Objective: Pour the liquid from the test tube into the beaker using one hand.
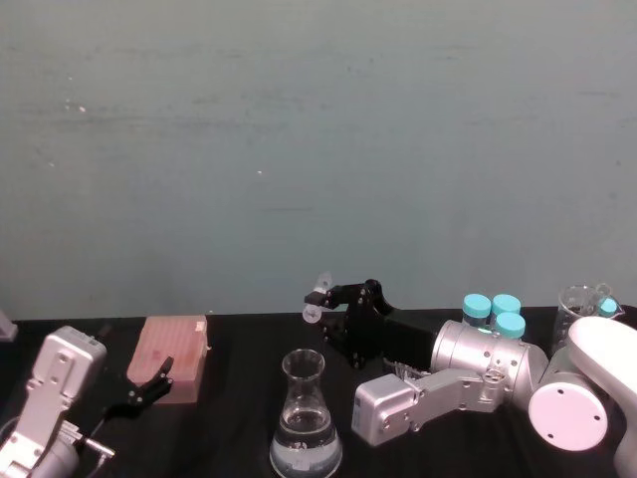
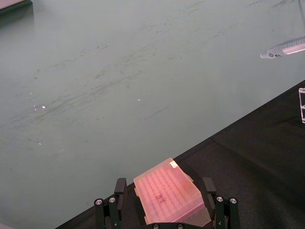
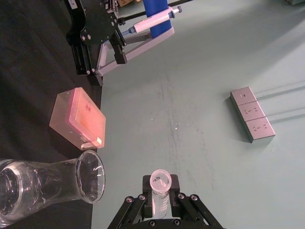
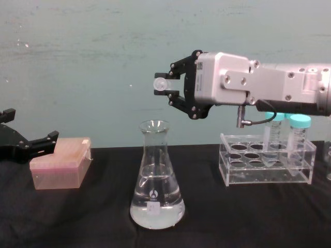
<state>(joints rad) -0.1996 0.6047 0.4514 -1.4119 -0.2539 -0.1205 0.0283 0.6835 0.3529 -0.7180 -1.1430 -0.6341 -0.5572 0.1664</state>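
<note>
1. Right gripper [image 4: 170, 82] is up over the table [image 4: 248, 217], its fingers clamped on the tube [image 4: 161, 83].
2. The tube lies level, open end pointing back toward the robot, sitting higher than the beaker [image 4: 156, 175] and right about over its mouth, not touching the lip.
3. Can't tell whether anything is in the tube.
4. The beaker stands upright on the black cloth near the front edge, with clear liquid [image 4: 156, 211] pooled in its wide base, well below the neck.
5. Left gripper [image 1: 149, 383] sits low at the left, fingers spread apart and holding nothing, just beside the pink box [image 4: 59, 165].
6. Over on the right, a clear rack [image 4: 266, 173] stands behind and to the side of the beaker, with 2 teal-capped tubes [image 4: 300, 124] upright in it from the chest view; the head view shows 3 caps there.
</note>
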